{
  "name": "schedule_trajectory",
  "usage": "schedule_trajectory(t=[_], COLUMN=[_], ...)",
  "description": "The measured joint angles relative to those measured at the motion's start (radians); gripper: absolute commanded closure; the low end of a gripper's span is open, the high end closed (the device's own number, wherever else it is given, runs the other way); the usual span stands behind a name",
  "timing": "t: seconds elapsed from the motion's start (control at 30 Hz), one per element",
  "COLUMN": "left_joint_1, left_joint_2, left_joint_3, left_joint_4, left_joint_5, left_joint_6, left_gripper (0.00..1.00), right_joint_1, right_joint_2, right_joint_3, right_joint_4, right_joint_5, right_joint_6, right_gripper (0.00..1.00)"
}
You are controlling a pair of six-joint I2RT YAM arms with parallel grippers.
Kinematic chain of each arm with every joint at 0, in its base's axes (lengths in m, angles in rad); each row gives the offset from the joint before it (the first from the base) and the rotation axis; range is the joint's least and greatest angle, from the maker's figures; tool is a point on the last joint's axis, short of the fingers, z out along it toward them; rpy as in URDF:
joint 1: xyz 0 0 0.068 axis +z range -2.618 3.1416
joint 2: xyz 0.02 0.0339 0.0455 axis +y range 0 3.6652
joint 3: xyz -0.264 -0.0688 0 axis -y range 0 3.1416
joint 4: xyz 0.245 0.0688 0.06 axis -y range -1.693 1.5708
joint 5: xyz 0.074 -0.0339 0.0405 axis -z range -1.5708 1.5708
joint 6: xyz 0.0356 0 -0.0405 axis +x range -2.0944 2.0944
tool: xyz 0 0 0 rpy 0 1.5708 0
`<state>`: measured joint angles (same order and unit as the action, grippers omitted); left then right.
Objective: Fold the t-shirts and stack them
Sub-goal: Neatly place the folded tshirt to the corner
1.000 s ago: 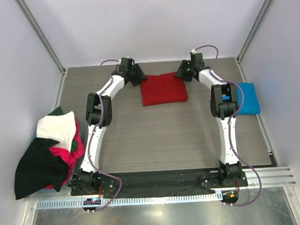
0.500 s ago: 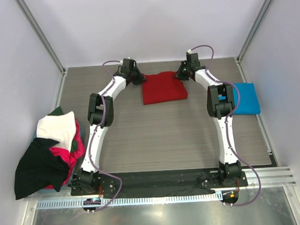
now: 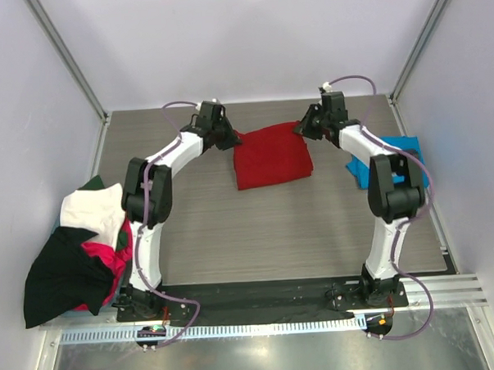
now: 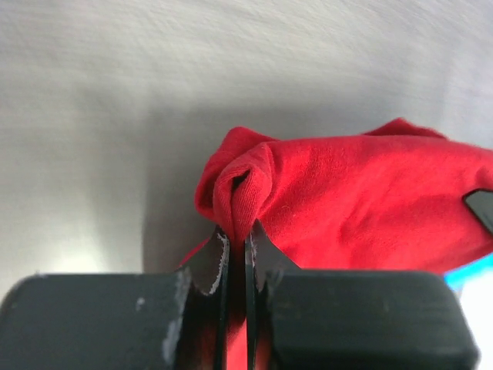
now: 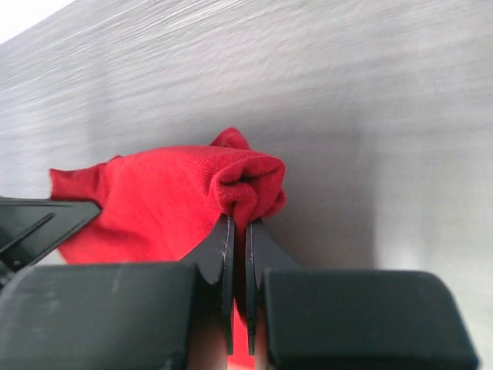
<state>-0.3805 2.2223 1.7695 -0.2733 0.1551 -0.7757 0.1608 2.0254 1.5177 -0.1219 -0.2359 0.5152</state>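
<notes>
Red t-shirt [image 3: 272,155], soft knit (bunched corners), pinched by left pincer [image 4: 236,235], right pincer [image 5: 239,225]

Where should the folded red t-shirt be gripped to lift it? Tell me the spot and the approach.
Grip the red t-shirt at its two far corners, one gripper each: left gripper from the left, right gripper from the right. It is a flat-folded, limp rectangle, so pinching both corners likely keeps the fold intact. Both are shut on those corners.

Folded blue t-shirt on table [image 3: 265,225] right; shirt heap [image 3: 79,245] left
</notes>
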Motion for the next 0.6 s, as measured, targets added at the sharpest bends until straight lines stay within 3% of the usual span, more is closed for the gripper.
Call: schedule_trajectory(t=[0.27,0.6], left_joint_1=[-0.141,-0.449], left_joint_2=[-0.232,-0.199], left_joint_3=[-0.145,-0.007], left_joint_4=[0.064,0.135], left_joint_5=[-0.029,-0.080], left_joint_6=[-0.005,-0.024], left_gripper=[1.00,1.00], right_joint_1=[-0.065,-0.351], right_joint_2=[-0.379,-0.681], right_joint_3=[-0.271,-0.387], right_joint_4=[0.048,-0.151], right_joint_5=[0.003,0.179], right_joint_6=[0.045,0.062], right_gripper=[0.99,0.99])
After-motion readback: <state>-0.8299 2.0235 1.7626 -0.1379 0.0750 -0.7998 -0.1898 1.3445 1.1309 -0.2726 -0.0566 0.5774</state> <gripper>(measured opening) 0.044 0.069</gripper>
